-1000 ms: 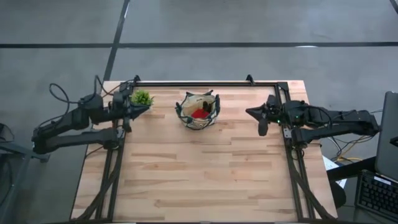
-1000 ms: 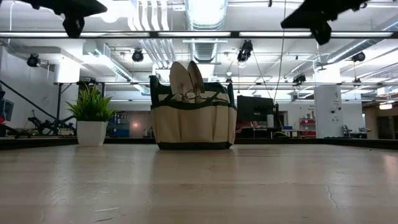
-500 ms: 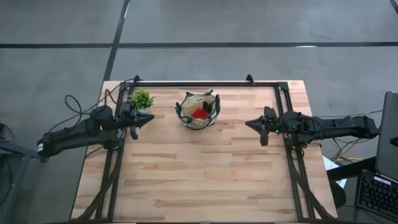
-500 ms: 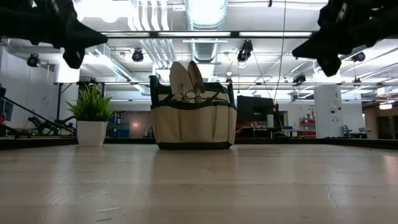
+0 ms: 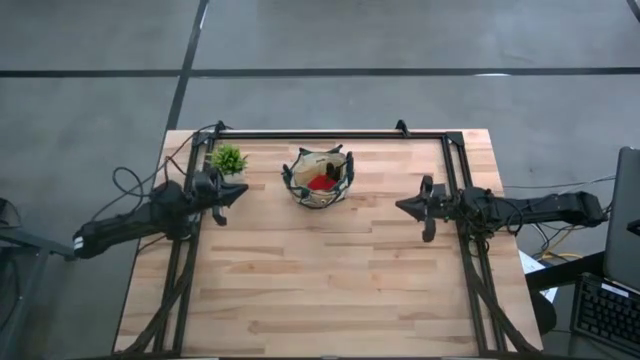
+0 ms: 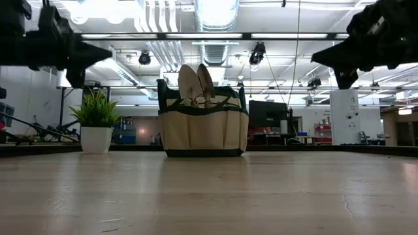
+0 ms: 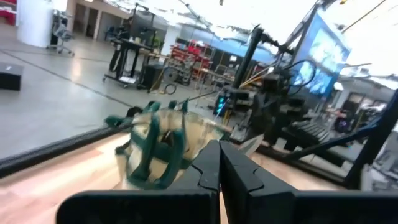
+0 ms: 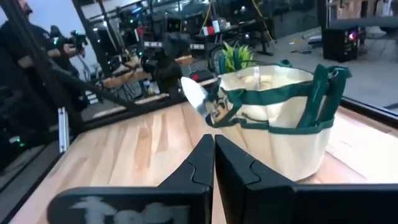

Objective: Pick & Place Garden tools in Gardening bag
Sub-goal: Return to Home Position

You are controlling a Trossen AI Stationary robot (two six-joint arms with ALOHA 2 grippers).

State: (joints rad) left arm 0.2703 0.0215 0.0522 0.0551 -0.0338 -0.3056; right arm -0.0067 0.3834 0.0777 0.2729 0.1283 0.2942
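Over opposite edges of the table [image 5: 320,280], left tool [image 5: 238,189] pressed together, holding nothing, right tool [image 5: 403,206] likewise.

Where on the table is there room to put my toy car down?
The whole half of the table away from the gardening bag is bare wood, side to side. Another bare patch lies between the bag and the right gripper. It's crowded at the far left, where the potted plant, the left gripper and the bag sit close together.
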